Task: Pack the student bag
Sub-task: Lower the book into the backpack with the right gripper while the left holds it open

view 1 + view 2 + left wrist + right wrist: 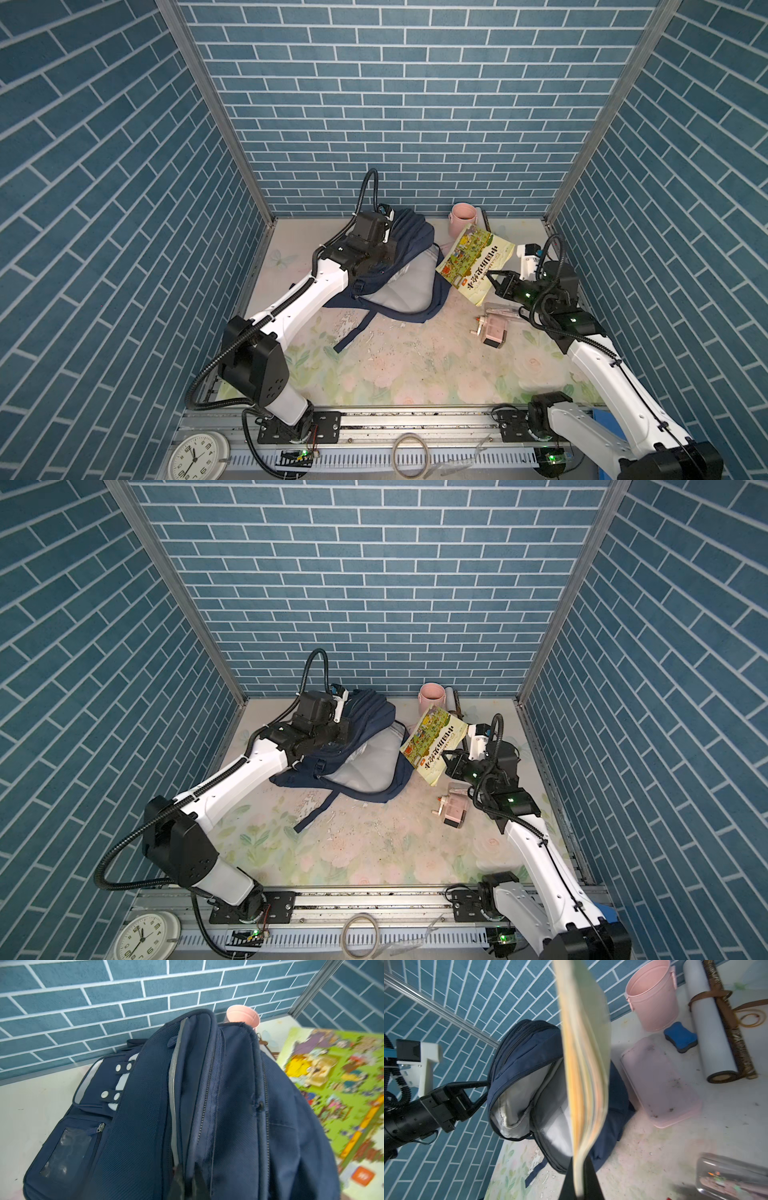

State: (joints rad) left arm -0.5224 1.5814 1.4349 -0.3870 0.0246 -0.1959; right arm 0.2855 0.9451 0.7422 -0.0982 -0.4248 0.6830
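Note:
The student bag [405, 266] [361, 750], navy with grey lining, lies at the back of the table with its main compartment gaping toward the right. My left gripper [188, 1180] [487, 1091] is shut on the fabric at the bag's upper rim and holds the mouth up. A green and yellow picture book [473, 259] [432, 742] [332, 1095] hangs tilted in the air just right of the opening. My right gripper [494, 279] [449, 761] [580, 1178] is shut on the book's lower edge. In the right wrist view the book [583, 1059] is edge-on in front of the bag [525, 1053].
A pink bucket [462, 218] [652, 995] stands at the back wall, with a rolled scroll [712, 1022], a blue eraser [680, 1036] and a pink lid [662, 1082] beside it. A clear pencil case [500, 309] and a pink sharpener [492, 330] lie under my right wrist.

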